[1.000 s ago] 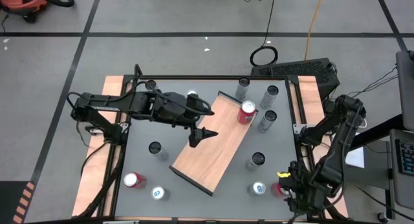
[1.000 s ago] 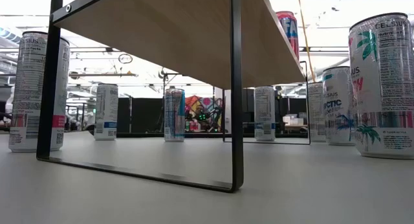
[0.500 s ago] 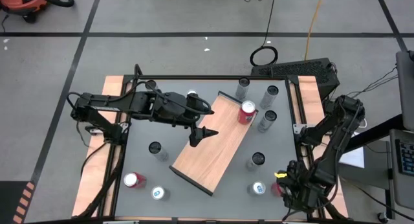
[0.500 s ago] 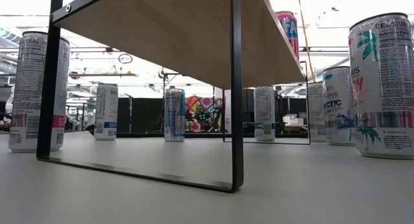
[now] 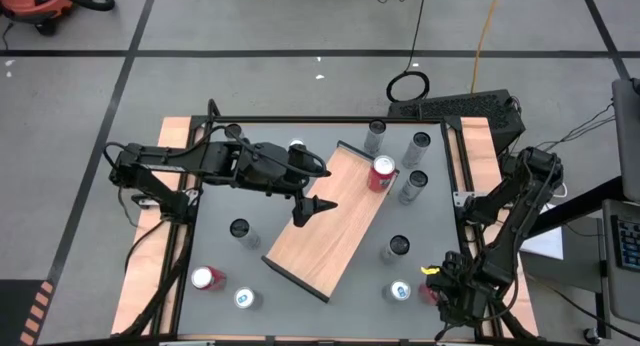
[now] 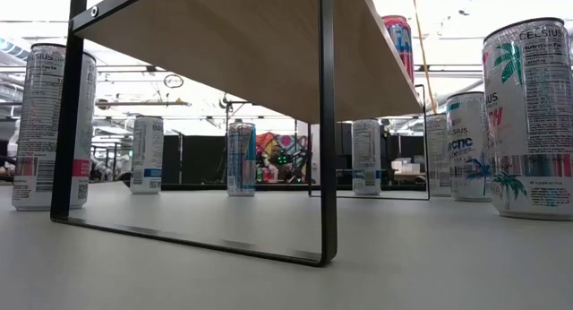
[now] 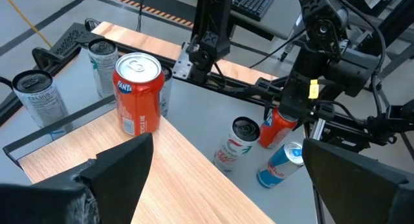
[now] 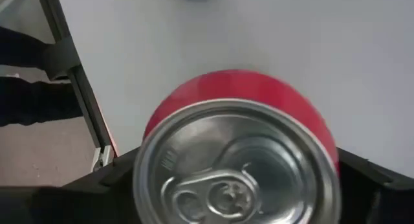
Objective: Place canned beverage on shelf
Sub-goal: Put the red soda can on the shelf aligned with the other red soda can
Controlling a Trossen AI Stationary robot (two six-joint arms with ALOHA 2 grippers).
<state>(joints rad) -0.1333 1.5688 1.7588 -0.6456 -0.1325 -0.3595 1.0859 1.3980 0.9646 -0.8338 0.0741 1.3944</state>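
Observation:
The shelf, a light-brown board on black end frames, stands slantwise mid-table. One red can stands upright on its far end. My left gripper hovers open above the shelf's left edge, holding nothing. At the table's near right corner another red can stands upright on the grey top. My right gripper points down over it. In the right wrist view this gripper has a dark finger on each side of the can's silver lid. My right gripper comes at the red can from above, with its fingers close against the two opposite sides of the can's top rim. I cannot tell whether they touch it. The can's base stands on the table.
Several other cans stand around the shelf: three at the far right, two at the near right, three at the near left and two at the far side. The table's metal frame runs close beside the right gripper.
My right gripper has gone down onto the red can at the near right corner, its arm bending lower. The can has stayed where it was. The left arm has kept still.

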